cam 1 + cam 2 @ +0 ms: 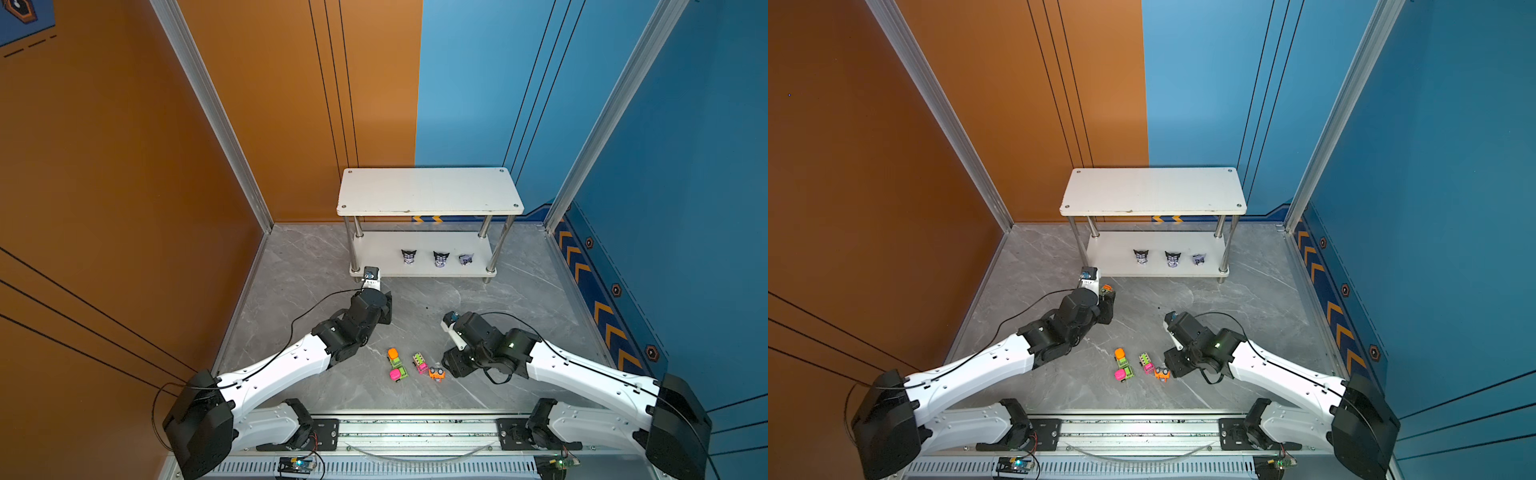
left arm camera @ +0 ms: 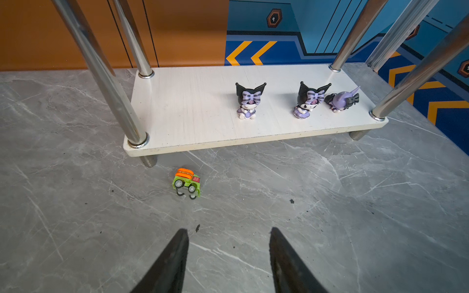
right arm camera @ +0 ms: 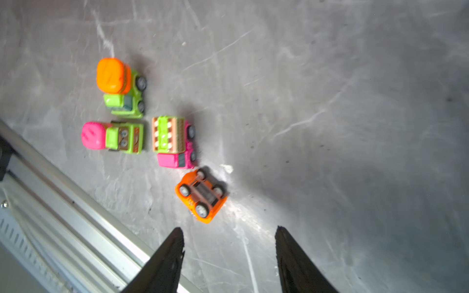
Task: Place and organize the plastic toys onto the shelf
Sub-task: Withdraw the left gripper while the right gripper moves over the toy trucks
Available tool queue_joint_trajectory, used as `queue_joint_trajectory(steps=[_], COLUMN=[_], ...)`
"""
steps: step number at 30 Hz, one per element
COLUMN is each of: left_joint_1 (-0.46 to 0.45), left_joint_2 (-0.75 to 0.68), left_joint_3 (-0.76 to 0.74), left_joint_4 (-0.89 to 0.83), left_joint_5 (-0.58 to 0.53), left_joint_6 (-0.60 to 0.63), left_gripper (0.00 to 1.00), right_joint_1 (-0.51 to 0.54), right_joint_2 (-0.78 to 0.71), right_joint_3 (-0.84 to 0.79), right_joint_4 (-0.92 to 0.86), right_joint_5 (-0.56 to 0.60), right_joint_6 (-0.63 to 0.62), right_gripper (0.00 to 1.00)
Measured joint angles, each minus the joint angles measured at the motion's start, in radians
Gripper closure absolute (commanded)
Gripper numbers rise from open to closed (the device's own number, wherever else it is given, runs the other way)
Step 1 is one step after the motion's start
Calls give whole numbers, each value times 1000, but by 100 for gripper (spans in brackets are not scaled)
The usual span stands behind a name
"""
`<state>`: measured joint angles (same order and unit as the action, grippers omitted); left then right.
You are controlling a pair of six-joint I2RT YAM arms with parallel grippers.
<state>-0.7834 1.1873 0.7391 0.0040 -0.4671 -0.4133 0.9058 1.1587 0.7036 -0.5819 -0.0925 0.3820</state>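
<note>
Though near-hidden above — tipped green car (image 2: 187, 183) by shelf (image 2: 190, 109); left gripper (image 2: 228, 229), right gripper (image 3: 229, 227) spread.

The shelf (image 2: 193, 111) boards are matt white with a faint brushed grain and a slightly chipped, yellowed front edge. Its posts (image 2: 102, 76) are mirror-bright chromed metal. The table (image 2: 330, 203) is smooth grey marble-look slab, veined white and catching a soft glare. The toy cars (image 3: 168, 142) are glossy neon plastic; the figurines (image 2: 250, 101) are smooth plastic with a duller sheen. The rail (image 3: 63, 182) is ribbed, satin bare metal. The right hand's (image 3: 229, 228) fingers (image 3: 162, 261) are matt black, one with a rough edge.
</note>
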Motion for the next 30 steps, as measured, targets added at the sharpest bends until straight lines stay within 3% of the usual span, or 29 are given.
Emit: queue_joint_trajectory(steps=[2, 4, 10, 11, 14, 16, 21, 25, 30], left_joint_1=[5, 9, 24, 27, 35, 42, 61, 89, 116], left_joint_2=[5, 11, 19, 21, 29, 32, 32, 24, -8], left_joint_3=[-3, -4, -7, -11, -22, -31, -54, -80, -113], left_joint_4=[3, 6, 12, 18, 27, 30, 37, 48, 54], left_joint_5=[3, 7, 19, 21, 31, 38, 50, 60, 73], left_joint_6=[-3, -5, -19, -23, -31, -34, -42, -52, -52], left_gripper=[47, 47, 47, 47, 47, 47, 47, 47, 47], right_joint_1=[31, 50, 79, 82, 82, 85, 128, 166, 170], right_joint_2=[21, 48, 103, 110, 151, 192, 292, 392, 469], right_joint_3=[0, 2, 32, 42, 95, 135, 193, 241, 293], right_joint_4=[-4, -4, 3, 10, 31, 45, 52, 50, 50], right_joint_5=[0, 1, 34, 41, 46, 48, 62, 86, 132], right_joint_6=[-18, -19, -19, -19, -27, -37, -63, -77, -83], right_gripper=[83, 100, 100, 97, 57, 42, 36, 48, 48])
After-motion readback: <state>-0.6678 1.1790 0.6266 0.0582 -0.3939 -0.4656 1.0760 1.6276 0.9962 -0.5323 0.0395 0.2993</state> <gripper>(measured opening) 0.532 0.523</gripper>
